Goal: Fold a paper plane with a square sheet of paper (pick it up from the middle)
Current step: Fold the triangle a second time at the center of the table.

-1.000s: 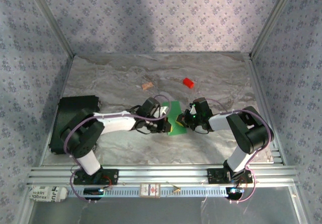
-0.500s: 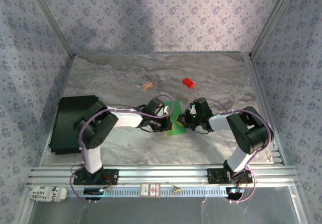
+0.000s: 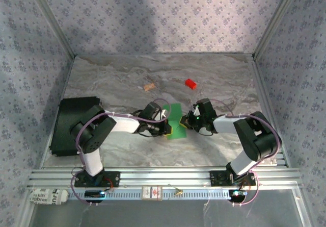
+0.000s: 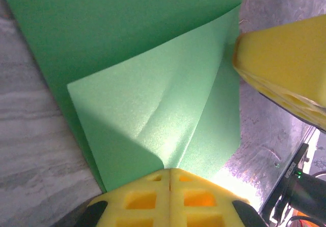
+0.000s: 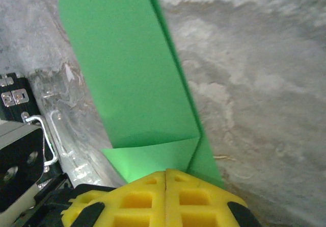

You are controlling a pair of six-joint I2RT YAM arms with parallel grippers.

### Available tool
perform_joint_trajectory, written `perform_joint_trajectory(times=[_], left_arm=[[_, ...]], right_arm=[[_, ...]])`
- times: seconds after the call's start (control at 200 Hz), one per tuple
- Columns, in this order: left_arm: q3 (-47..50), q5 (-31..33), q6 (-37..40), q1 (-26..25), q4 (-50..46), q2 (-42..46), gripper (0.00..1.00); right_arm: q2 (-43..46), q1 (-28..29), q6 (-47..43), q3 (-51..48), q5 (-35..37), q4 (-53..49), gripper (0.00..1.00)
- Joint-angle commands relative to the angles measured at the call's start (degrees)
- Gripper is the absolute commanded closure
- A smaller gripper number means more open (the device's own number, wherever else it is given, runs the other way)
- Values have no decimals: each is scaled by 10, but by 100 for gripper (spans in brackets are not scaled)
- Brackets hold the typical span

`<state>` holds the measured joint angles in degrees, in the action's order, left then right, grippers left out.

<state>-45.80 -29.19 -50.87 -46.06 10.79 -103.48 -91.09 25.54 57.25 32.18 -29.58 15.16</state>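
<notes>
Left claw point(image 4: 169, 171) pinches green paper point(image 4: 153, 104) | right claw point(image 5: 166, 173) pinches it | top: red block point(image 3: 190, 83)

Grey marbled counter point(image 3: 214, 79) with the partly folded green square sheet of paper point(image 3: 176, 116) at centre, a small red block point(image 3: 190, 84) and tan piece point(image 3: 148, 87) farther back, and a black slab point(image 3: 66, 120) at left.

The paper point(image 4: 153, 109) is bright green and plain. The fingers point(image 4: 153, 186) are yellow. The desk point(image 3: 127, 74) is grey with wavy pale swirls. A small block point(image 3: 190, 84) is red. The walls point(image 3: 153, 18) are pale purple with little flowers.
</notes>
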Motion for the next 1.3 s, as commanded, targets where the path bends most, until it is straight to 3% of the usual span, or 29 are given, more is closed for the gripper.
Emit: perform_joint_trajectory(times=[0.0, 0.3, 1.019, 1.299], left_arm=[[11, 0, 10, 3, -53, -12, 100], [11, 2, 12, 3, -57, -10, 100], [24, -2, 29, 12, -75, -4, 100], [26, 3, 36, 12, -82, 3, 100]], right_arm=[[3, 19, -17, 16, -2, -14, 96], [-46, 57, -6, 4, -5, 26, 96], [-76, -38, -10, 25, -11, 26, 96], [-38, -47, -32, 46, 20, -28, 95]])
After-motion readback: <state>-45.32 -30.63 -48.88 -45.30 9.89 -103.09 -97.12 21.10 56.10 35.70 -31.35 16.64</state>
